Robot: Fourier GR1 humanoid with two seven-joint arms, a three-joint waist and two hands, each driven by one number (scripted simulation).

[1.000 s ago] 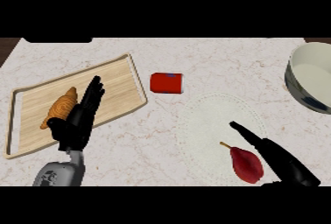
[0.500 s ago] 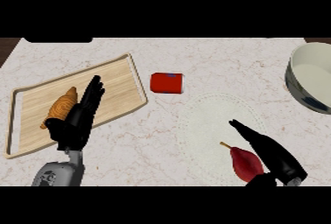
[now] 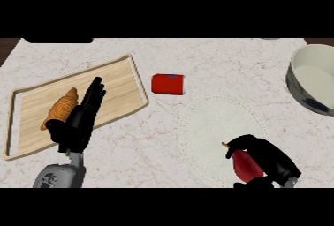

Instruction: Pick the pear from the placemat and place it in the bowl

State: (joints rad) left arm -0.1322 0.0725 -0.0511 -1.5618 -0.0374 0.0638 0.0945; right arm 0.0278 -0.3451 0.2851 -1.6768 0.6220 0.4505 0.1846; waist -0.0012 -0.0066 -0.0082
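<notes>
A dark red pear [image 3: 246, 166] lies at the near edge of the pale round placemat [image 3: 215, 119], its stem pointing left. My right hand [image 3: 269, 160] is curled over the pear from the right, with fingers and thumb wrapped round it, and hides part of it. The grey-rimmed white bowl [image 3: 312, 76] stands at the far right, partly cut by the view's edge. At the left, my left hand [image 3: 81, 119] rests open with straight fingers above the wooden board.
A wooden cutting board [image 3: 117, 86] at the left carries a croissant [image 3: 61, 107] beside my left hand. A red cup [image 3: 168, 84] lies on the marble counter between the board and the placemat.
My right hand's fingers have gone from stretched out beside the pear to curled round it. The left hand has stayed in place.
</notes>
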